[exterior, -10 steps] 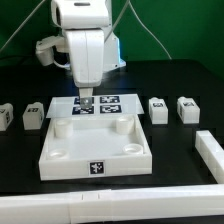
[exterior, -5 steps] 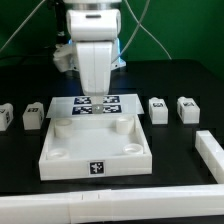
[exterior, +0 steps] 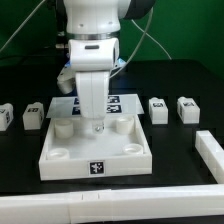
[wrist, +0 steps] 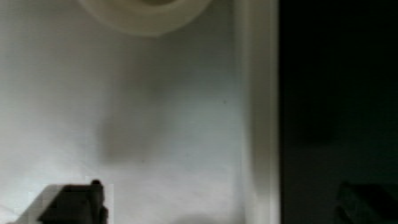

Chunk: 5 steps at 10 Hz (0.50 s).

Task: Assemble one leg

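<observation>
Several legs lie on the black table. Two white blocks with tags are at the exterior view's left (exterior: 5, 115) (exterior: 33, 114) and two at its right (exterior: 158, 110) (exterior: 187, 108). The large white tray (exterior: 60, 160) with round corner sockets sits in the middle. My gripper (exterior: 97, 128) hangs low over the tray's middle, apart from every leg. In the wrist view my gripper (wrist: 217, 205) is open and empty. Its dark fingertips (wrist: 71, 202) stand wide apart, the left over the tray's white surface (wrist: 143, 110), the right over the black table. One round socket (wrist: 151, 12) shows beyond them.
The marker board (exterior: 122, 101) lies behind the tray, partly hidden by the arm. A long white rail (exterior: 100, 208) runs along the front edge. Another white rail (exterior: 210, 155) lies at the exterior view's right. Cables hang at the back.
The arm has come forward and down, from above the marker board to low over the tray's middle. The legs and the tray have not moved.
</observation>
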{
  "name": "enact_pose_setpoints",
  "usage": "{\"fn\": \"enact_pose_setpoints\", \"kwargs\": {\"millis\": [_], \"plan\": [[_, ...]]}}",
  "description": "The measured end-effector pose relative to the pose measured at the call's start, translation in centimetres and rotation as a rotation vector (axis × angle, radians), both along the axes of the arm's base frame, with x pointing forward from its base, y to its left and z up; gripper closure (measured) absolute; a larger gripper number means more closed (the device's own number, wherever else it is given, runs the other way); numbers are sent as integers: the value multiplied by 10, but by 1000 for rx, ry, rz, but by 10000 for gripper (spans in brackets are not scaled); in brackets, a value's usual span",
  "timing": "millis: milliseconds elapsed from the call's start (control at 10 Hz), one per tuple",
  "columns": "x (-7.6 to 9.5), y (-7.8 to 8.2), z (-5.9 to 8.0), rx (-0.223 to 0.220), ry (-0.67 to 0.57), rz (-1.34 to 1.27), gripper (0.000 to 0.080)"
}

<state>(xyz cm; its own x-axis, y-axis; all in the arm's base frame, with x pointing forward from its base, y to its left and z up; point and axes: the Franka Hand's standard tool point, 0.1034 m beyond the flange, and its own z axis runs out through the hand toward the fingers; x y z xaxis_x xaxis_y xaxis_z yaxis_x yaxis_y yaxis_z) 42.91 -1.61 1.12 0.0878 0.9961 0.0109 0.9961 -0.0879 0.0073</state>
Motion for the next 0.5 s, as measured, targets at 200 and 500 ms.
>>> {"fn": "enact_pose_setpoints", "kwargs": {"millis": [200,500], "plan": [[0,-10,-4,5,-23,1,150],[0,-10,-4,5,-21,-5,330]]}}
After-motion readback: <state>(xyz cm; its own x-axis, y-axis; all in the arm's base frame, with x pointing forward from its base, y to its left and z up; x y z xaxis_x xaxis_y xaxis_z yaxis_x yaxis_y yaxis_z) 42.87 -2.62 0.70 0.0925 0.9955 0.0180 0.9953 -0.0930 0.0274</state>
